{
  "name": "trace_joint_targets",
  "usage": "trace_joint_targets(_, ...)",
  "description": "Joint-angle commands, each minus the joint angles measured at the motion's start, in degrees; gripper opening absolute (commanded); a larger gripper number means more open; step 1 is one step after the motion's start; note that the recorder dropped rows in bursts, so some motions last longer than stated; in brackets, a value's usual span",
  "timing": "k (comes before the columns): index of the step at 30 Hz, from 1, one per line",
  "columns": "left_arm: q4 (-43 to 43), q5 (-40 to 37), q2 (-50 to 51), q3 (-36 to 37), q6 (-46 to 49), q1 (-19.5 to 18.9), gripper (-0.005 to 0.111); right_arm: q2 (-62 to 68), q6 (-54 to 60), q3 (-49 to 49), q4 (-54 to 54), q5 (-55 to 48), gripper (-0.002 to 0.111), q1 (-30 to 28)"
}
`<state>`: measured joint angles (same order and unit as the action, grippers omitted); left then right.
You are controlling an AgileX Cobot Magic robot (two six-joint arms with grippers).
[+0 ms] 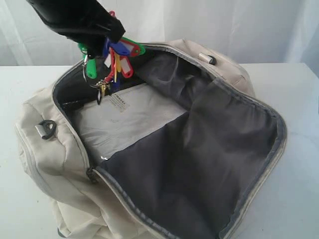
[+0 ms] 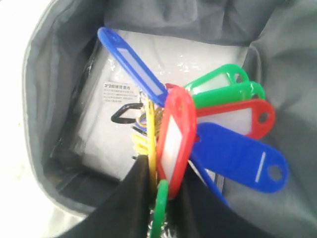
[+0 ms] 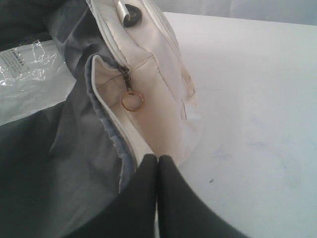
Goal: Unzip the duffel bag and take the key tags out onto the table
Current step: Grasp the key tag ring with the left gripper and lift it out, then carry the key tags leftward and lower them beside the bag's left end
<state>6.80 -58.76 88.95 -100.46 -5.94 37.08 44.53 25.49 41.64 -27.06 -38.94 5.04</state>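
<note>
The cream duffel bag (image 1: 50,164) lies unzipped on the white table (image 1: 299,99), its dark grey lining (image 1: 199,164) spread wide. Above its far left opening my left gripper (image 1: 107,42) is shut on the key tags (image 1: 119,55), a bunch of red, blue, green and yellow tags hanging over the bag's inside. In the left wrist view the key tags (image 2: 208,129) fan out from between the black fingers (image 2: 129,203) of my left gripper (image 2: 163,186). My right gripper (image 3: 157,161) is shut on nothing, its tips together by the bag's end, near a gold zipper ring (image 3: 132,101).
A clear plastic packet with a printed label (image 1: 119,119) lies flat on the bag's floor. A grey metal strap ring (image 1: 48,129) sits on the bag's near left side. Bare white table (image 3: 257,99) lies beside the bag's right end.
</note>
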Motion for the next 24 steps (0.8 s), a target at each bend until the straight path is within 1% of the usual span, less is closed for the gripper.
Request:
trace_joint_targets(1, 1.96, -4.45, -3.90, -0.31, 0.62, 0.17, 0.000, -0.38, -0.31, -0.14, -0.61, 0.01, 0.000, 0.03)
trace_joint_targets(10, 6.45, -10.74, -11.13, -0.31, 0.75, 0.17, 0.000, -0.38, -0.31, -0.49, -1.15, 0.32, 0.000, 0.03)
trace_joint_targets(15, 9.68, -11.20, -12.44, -0.19, -0.38, 0.17, 0.000, -0.38, -0.31, -1.77, -1.38, 1.30, 0.000, 0.03)
trace_joint_targets(19, 10.11, -11.20, -13.68, 2.74, -1.30, 0.17, 0.000, -0.38, -0.31, -2.03, -1.59, 2.12, 0.000, 0.03)
trace_joint_targets(24, 14.23, -11.20, -15.93, 8.81, -4.65, 0.17, 0.000, -0.38, -0.31, -2.33, -1.59, 2.47, 0.000, 0.03)
